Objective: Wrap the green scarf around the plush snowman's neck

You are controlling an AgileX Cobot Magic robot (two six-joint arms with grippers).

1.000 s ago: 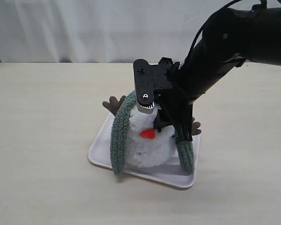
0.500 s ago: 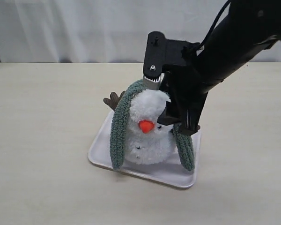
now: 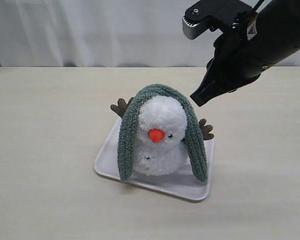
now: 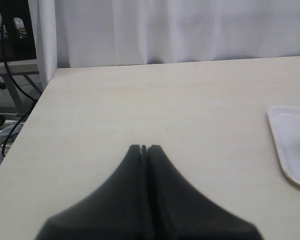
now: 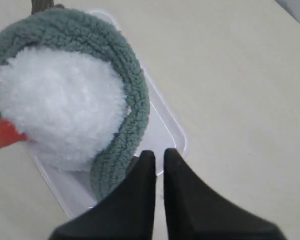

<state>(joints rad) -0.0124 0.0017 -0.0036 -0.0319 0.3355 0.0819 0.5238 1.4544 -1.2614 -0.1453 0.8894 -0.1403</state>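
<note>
The plush snowman (image 3: 160, 117) sits upright on a white tray (image 3: 106, 160); its orange nose (image 3: 156, 135) faces the exterior camera. The green scarf (image 3: 126, 145) is draped over the top of its head, one end hanging down each side to the tray, not at the neck. My right gripper (image 3: 196, 97) hangs in the air up and to the right of the head, clear of the toy. In the right wrist view that gripper (image 5: 159, 155) shows only a thin slit and holds nothing, above the scarf (image 5: 135, 95) and snowman (image 5: 60, 100). My left gripper (image 4: 144, 148) is shut and empty over bare table.
Brown twig arms (image 3: 121, 107) stick out behind the scarf on both sides. The tray's corner (image 4: 290, 135) shows at the edge of the left wrist view. A white curtain (image 3: 90, 30) backs the beige table (image 3: 45, 150).
My right gripper has lifted off the snowman's head and drawn back up and to the right. The head has sprung upright, and the scarf stays draped over it.
</note>
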